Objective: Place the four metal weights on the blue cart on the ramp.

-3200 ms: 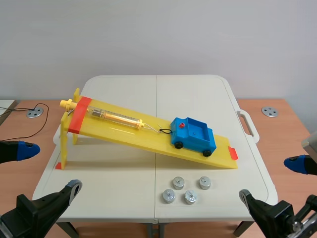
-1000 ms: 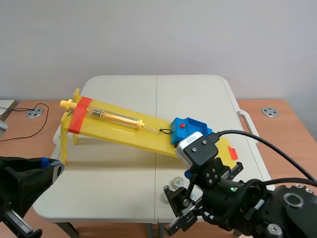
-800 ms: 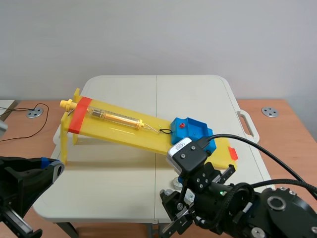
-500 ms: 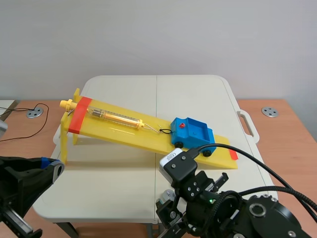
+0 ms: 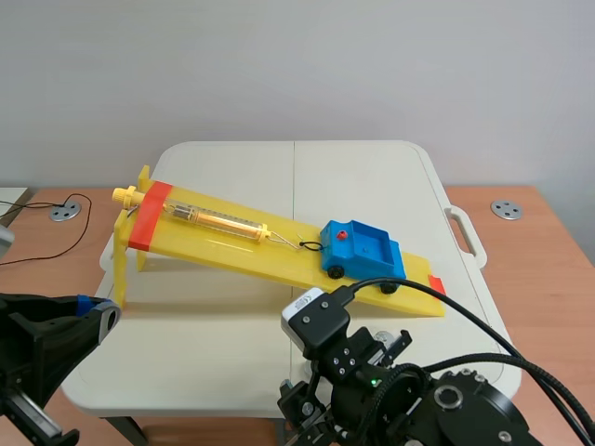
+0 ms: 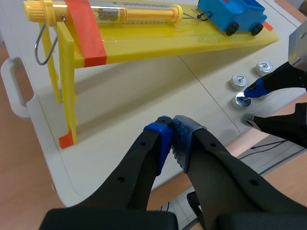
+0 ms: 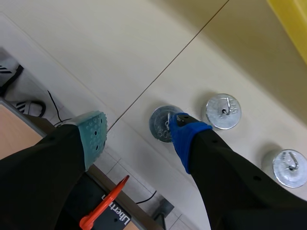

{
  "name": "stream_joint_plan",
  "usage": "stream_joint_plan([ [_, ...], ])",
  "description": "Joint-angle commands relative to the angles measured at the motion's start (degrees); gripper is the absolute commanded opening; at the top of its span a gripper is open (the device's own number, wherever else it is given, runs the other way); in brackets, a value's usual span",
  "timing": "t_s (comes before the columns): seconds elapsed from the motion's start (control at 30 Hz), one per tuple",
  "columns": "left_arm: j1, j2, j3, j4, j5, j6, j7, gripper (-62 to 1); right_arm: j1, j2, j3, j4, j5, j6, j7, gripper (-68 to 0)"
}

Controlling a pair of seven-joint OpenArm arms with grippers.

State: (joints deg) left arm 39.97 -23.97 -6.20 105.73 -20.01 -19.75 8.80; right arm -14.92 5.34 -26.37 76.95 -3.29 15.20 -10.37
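The blue cart (image 5: 363,249) stands low on the yellow ramp (image 5: 242,243), tied by a cord to the spring scale (image 5: 214,220). My right arm (image 5: 390,390) covers the weights in the scene view. In the right wrist view my right gripper (image 7: 139,132) is open over the table's front edge. One metal weight (image 7: 160,125) lies between its fingers, against the blue pad (image 7: 184,130); the green pad (image 7: 93,136) stands well apart from it. Two more weights (image 7: 223,111) (image 7: 289,167) lie beyond. My left gripper (image 6: 171,136) is shut on nothing, near the ramp's tall leg (image 6: 67,86).
The white folding table (image 5: 232,344) has a centre seam and a handle (image 5: 468,234) at its right side. Wooden desks flank it, each with a small metal disc (image 5: 507,209) (image 5: 65,212). A black cable (image 5: 46,243) lies on the left desk.
My right arm has slid left and lower across the table's front, uncovering the cart and ramp end. Its gripper came down around a weight. The left arm has kept still.
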Motion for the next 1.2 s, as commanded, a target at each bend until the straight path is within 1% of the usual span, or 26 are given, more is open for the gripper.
stream_joint_plan([
  [0.0, -1.29, 0.15, -0.57, 3.69, -4.24, -1.42, -5.07, -58.2, 4.87, -1.25, 0.0, 2.75, 0.9, -2.36, 7.19, -37.7],
  [0.23, -1.29, 0.15, -0.57, 3.69, -4.24, -1.42, -5.07, -58.2, 6.86, -1.27, -1.7, -0.76, 0.9, -2.36, 7.98, -38.6],
  [0.43, -1.29, 0.15, -0.57, 3.69, -4.24, -1.42, -5.07, -58.1, 7.45, -1.25, -1.99, -3.04, 0.9, -2.36, 8.17, -42.1],
  [0.53, -1.29, 0.15, -0.57, 3.69, -4.24, -1.42, -5.07, -58.2, 7.45, -1.25, -1.99, -3.54, 0.9, -2.36, 8.07, -46.9],
  [0.7, -1.29, 0.15, -0.57, 3.69, -4.24, -1.42, -5.07, -58.2, 7.43, -1.2, -1.99, -3.56, 0.9, -2.36, 6.36, -57.5],
  [0.9, -1.29, 0.15, -0.57, 3.69, -4.24, -1.42, -5.07, -58.1, 7.43, -1.05, -1.99, -3.56, 0.87, -2.4, 4.5, -66.2],
  [1.17, -1.29, 0.13, -0.57, 3.69, -4.24, -1.42, -5.07, -58.1, 7.41, -0.87, -1.18, -3.1, 0.9, -2.38, 4.46, -66.9],
])
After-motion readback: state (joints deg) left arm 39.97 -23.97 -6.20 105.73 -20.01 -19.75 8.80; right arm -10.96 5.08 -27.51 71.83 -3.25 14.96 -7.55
